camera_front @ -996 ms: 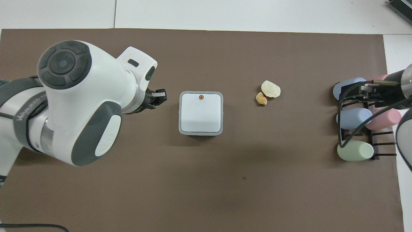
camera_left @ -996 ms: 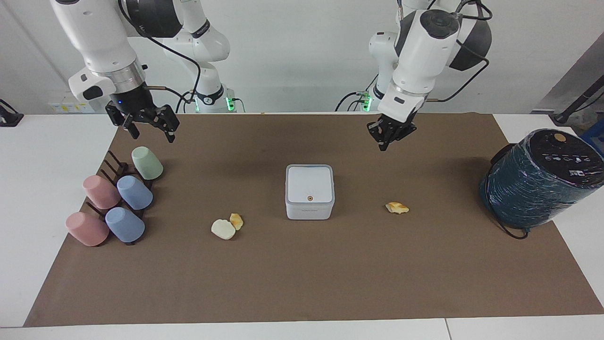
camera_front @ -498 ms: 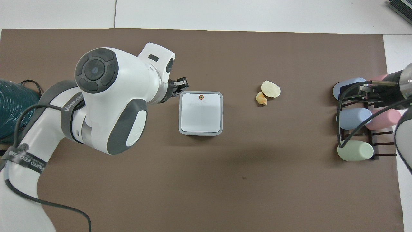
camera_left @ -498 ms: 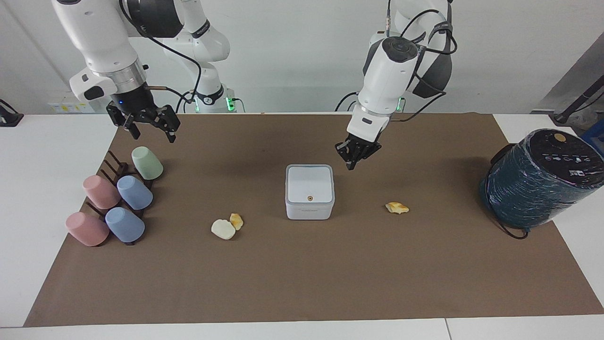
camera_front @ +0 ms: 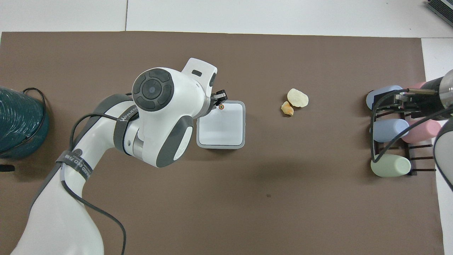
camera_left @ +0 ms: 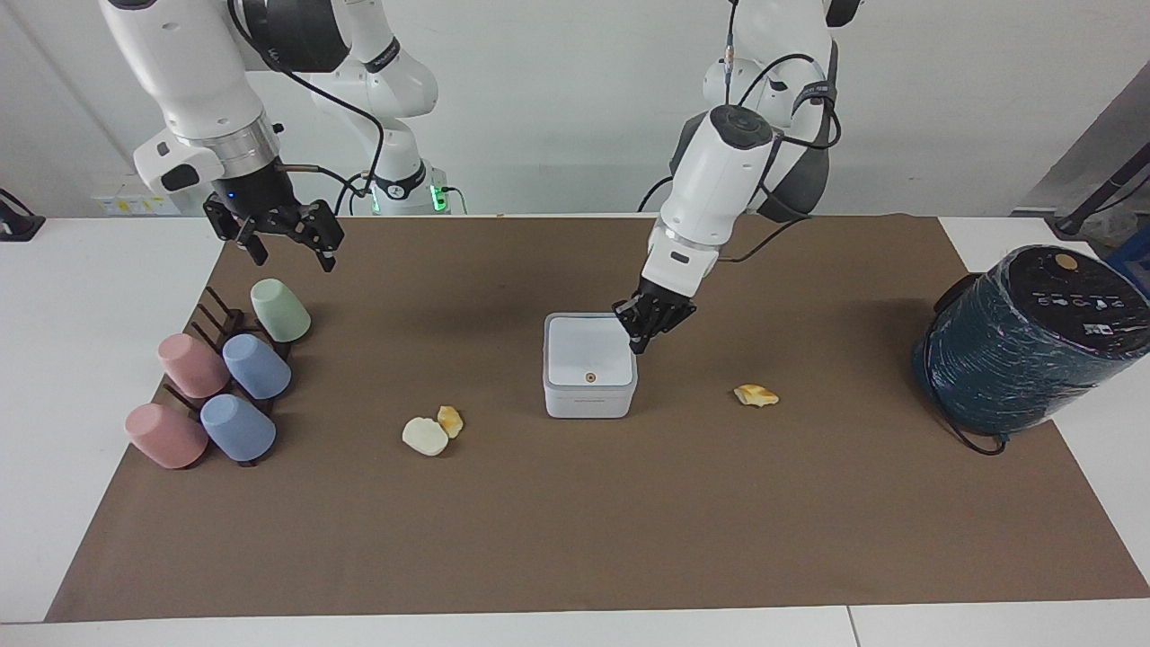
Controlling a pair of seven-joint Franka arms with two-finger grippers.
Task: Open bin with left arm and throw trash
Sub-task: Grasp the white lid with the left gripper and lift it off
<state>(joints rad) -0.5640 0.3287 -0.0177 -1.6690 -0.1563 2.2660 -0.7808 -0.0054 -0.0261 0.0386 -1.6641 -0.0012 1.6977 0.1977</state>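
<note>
The white square bin (camera_left: 575,352) stands mid-mat with its lid shut and its round button (camera_left: 589,377) on the lid's edge farthest from the robots. My left gripper (camera_left: 640,341) is shut and empty, low over the lid's edge toward the left arm's end; in the overhead view (camera_front: 220,96) its tip sits by the button (camera_front: 221,106). I cannot tell if it touches. A cream lump (camera_left: 424,437) and an orange lump (camera_left: 450,420) lie beside the bin toward the right arm's end. Another orange lump (camera_left: 756,395) lies toward the left arm's end. My right gripper (camera_left: 286,244) waits open above the cups.
A large dark teal cylinder (camera_left: 1024,346) stands at the left arm's end of the brown mat (camera_left: 575,530). A dark rack with several pastel cups (camera_left: 225,382) stands at the right arm's end. In the overhead view the left arm hides the third lump.
My left arm has swung in from the left arm's end and lowered, bringing its gripper to the bin's lid. The bin, the lumps and the right arm have not moved.
</note>
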